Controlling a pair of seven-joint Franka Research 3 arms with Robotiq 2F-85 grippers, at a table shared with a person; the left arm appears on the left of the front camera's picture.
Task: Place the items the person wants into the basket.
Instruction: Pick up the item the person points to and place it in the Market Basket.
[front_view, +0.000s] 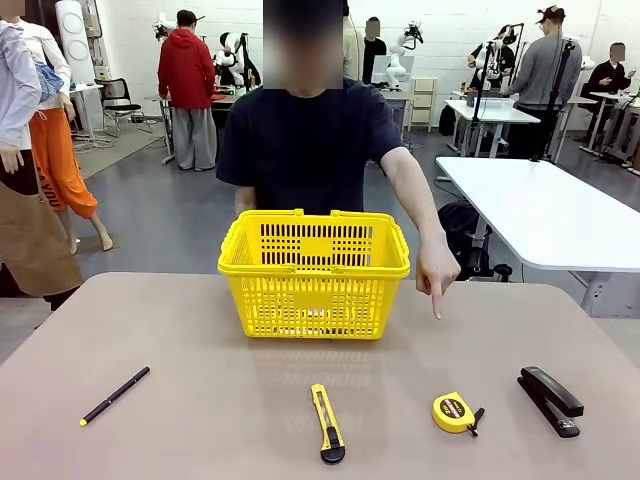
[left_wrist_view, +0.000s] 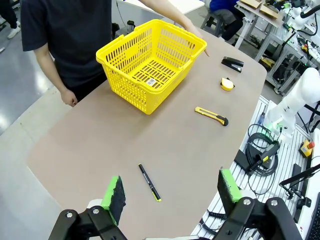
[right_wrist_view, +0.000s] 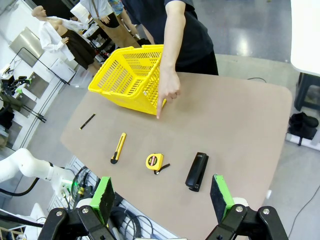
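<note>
Yellow basket (front_view: 300, 305) upright, far centre; utility knife (front_view: 327, 424) near front edge; tape measure (front_view: 453, 411) to its right; person (front_view: 305, 140) points down.

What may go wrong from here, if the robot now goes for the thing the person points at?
The hand points at bare table short of the tape measure, with the stapler near it: the wrong one might be taken. The hand also hangs beside the basket, where a drop-off move might hit it.

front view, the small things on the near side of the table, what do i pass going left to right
pen → knife → tape measure → stapler
</note>
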